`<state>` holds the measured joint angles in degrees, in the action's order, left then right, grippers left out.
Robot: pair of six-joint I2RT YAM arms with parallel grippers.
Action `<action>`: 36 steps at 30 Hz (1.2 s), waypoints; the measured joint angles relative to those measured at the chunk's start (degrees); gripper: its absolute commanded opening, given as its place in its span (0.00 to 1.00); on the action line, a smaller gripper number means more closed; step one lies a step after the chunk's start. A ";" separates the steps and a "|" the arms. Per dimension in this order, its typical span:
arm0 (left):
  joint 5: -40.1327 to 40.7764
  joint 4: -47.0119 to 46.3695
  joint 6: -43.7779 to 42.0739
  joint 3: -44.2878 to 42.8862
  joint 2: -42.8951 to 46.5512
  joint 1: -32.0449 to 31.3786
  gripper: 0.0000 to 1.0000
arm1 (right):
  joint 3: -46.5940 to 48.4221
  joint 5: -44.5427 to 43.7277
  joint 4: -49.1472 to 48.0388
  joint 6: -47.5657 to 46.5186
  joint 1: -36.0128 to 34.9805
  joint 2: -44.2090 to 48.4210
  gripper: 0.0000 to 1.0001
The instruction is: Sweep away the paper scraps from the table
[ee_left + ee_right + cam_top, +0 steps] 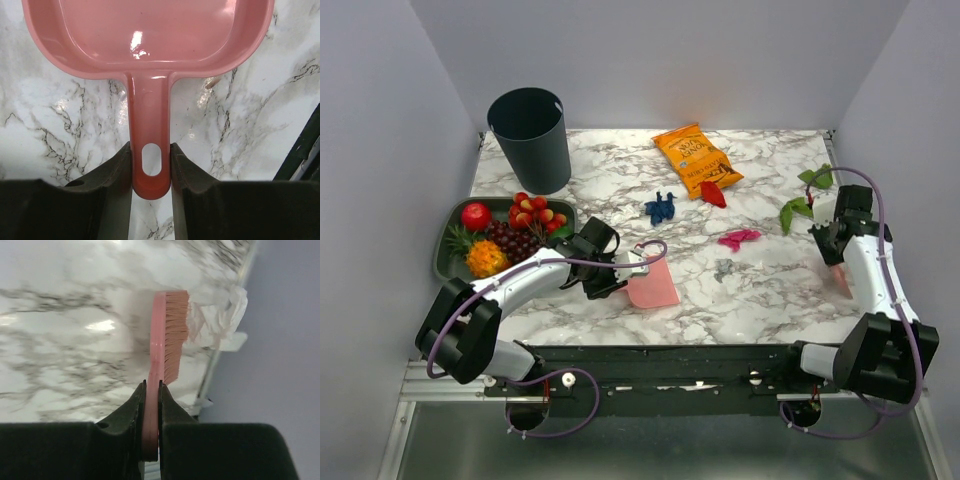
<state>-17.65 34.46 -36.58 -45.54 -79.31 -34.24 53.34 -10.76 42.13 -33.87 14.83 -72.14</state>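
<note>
Paper scraps lie on the marble table point(770, 300): blue point(660, 208), red point(713, 193), magenta point(738, 238), grey point(723, 267), and two green ones point(817, 177) point(792, 211) at the far right. My left gripper point(620, 270) point(151, 170) is shut on the handle of the pink dustpan point(653, 288) point(150, 35), which rests on the table near the front middle. My right gripper point(835, 252) point(151, 395) is shut on a pink brush point(841, 280) point(170, 335) at the right edge. A white crumpled paper point(220, 320) lies beside the bristles.
A dark bin point(532, 138) stands at the back left. A dark fruit tray point(455, 250) with toy fruits sits at the left edge. An orange snack bag point(696, 158) lies at the back middle. Walls close in the sides and back.
</note>
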 measured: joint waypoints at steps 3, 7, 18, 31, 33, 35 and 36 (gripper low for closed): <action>-0.02 0.00 0.02 0.00 0.00 0.00 0.00 | 2.78 8.48 5.22 1.44 -1.73 1.86 0.01; -0.09 0.02 0.02 0.00 0.00 0.00 0.00 | 9.31 20.37 12.17 3.87 -2.34 4.57 0.01; -0.57 4.00 -0.98 -3.96 -3.63 0.00 0.00 | 16.13 25.66 18.91 7.10 -2.47 9.03 0.01; -0.37 4.90 1.81 -6.69 -4.79 -0.13 0.00 | 12.02 11.10 5.53 7.56 -3.74 0.66 0.01; 0.28 4.85 1.62 -7.72 -5.09 -0.39 0.00 | 10.36 10.73 3.96 6.71 -5.92 -0.70 0.00; 1.36 4.85 1.11 -8.35 -5.51 -0.42 0.00 | 9.31 10.12 3.48 6.32 -9.55 -1.68 0.01; 1.55 4.83 1.01 -8.46 -5.75 -0.52 0.00 | 9.20 10.16 3.48 6.43 -11.50 -2.14 0.01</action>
<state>-16.10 39.29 -35.57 -54.00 -85.06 -34.76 62.54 -0.60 45.60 -27.44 3.33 -74.28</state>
